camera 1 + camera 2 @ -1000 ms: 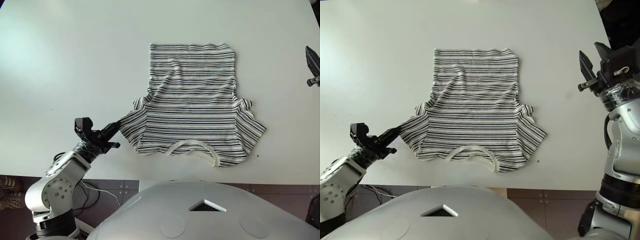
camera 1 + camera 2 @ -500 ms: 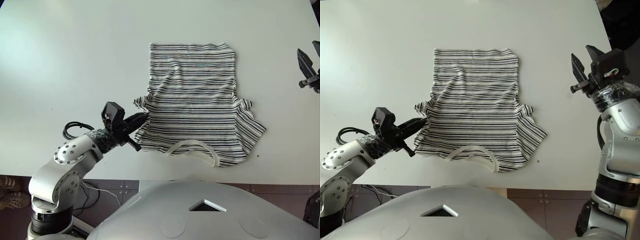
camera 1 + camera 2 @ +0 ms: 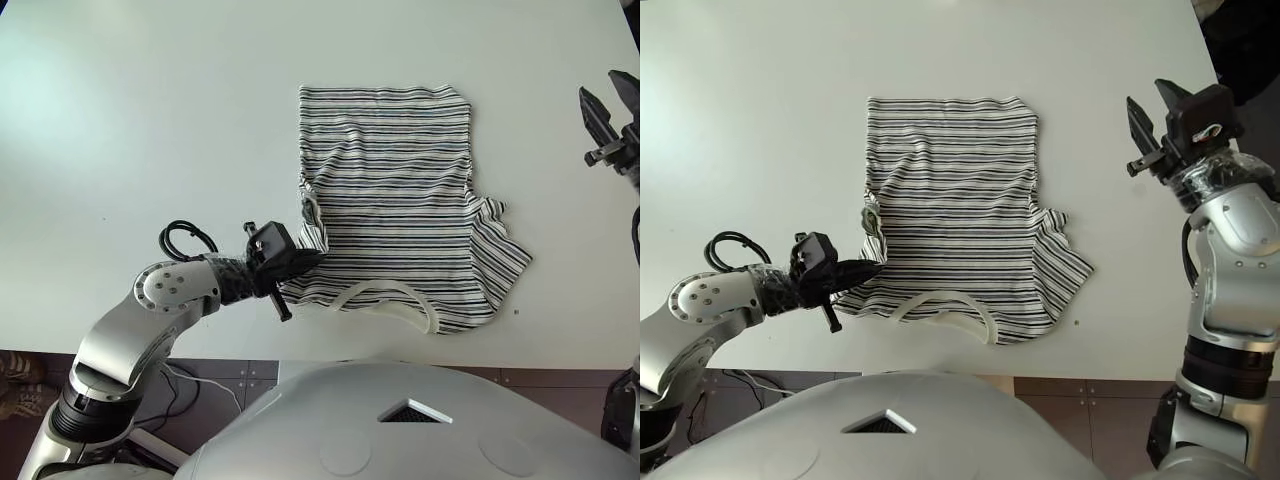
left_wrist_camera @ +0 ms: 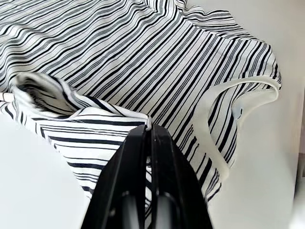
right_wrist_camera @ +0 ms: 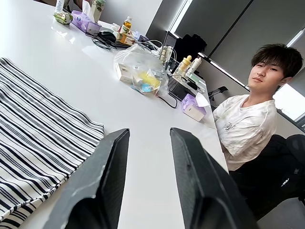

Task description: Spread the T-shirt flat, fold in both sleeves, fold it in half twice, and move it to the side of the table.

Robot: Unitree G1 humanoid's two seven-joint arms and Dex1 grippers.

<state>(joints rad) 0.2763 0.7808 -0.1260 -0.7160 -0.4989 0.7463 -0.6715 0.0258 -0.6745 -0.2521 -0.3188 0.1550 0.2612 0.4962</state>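
Note:
The black-and-white striped T-shirt (image 3: 390,190) lies on the white table (image 3: 150,120), collar (image 3: 385,296) toward the near edge. My left gripper (image 3: 305,256) is shut on the left sleeve (image 3: 312,222), which is drawn in over the shirt's body; the wrist view has the striped sleeve (image 4: 90,119) pinched between the black fingers (image 4: 131,157). The right sleeve (image 3: 505,255) lies spread out flat. At the table's right side my right gripper (image 3: 1148,137) hangs open above the surface, well apart from the shirt (image 5: 33,119).
Bare white tabletop stretches to the left and behind the shirt. A black cable loop (image 3: 185,240) sits on my left forearm. The right wrist view has bottles, tissue boxes and a plastic bag (image 5: 140,69) standing on a table beyond the shirt.
My left gripper has carried the left sleeve to the right, from spread out at the side to folded in over the shirt. The right gripper has shifted slightly.

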